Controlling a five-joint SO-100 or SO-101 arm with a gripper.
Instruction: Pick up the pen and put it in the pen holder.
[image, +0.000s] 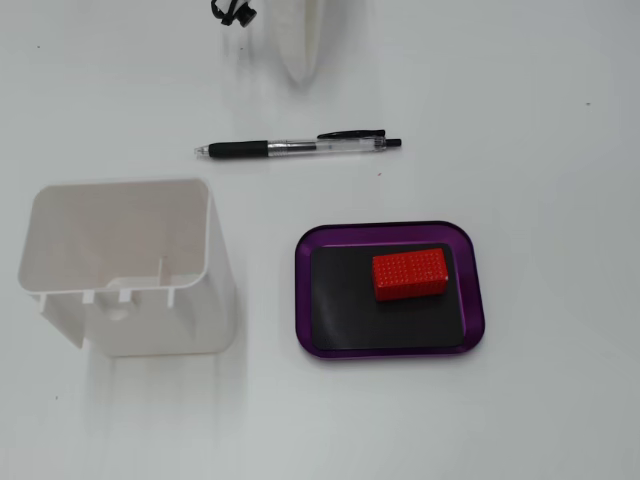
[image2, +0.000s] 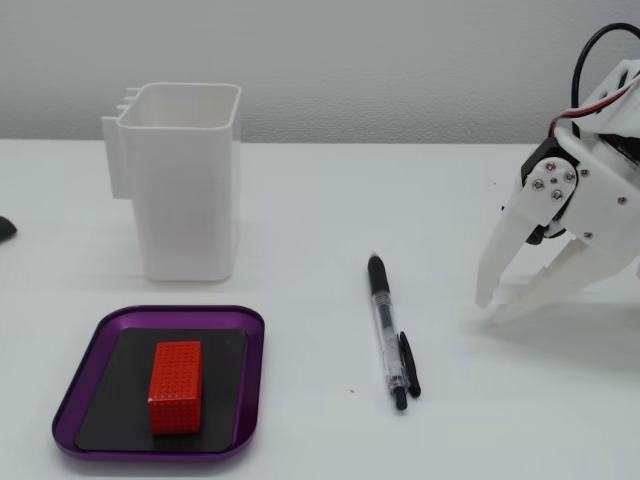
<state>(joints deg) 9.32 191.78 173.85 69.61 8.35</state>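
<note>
A pen (image2: 388, 333) lies flat on the white bench (image2: 320, 200), apart from the upright white pen holder (image2: 187, 180). The robot's hand (image2: 490, 308) hovers beside it, fingertips nearly together and empty. A red block (image2: 175, 386) sits in a purple tray (image2: 70, 400).

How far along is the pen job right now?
Nothing looks done yet. The pen lies flat on the table, apart from the holder, which stands upright with nothing seen sticking out of it. In hand: nothing; the gripper is nearly closed beside the pen, holding nothing and not touching it. Left: reach the pen, grip it, lift it and drop it into the holder.
</note>
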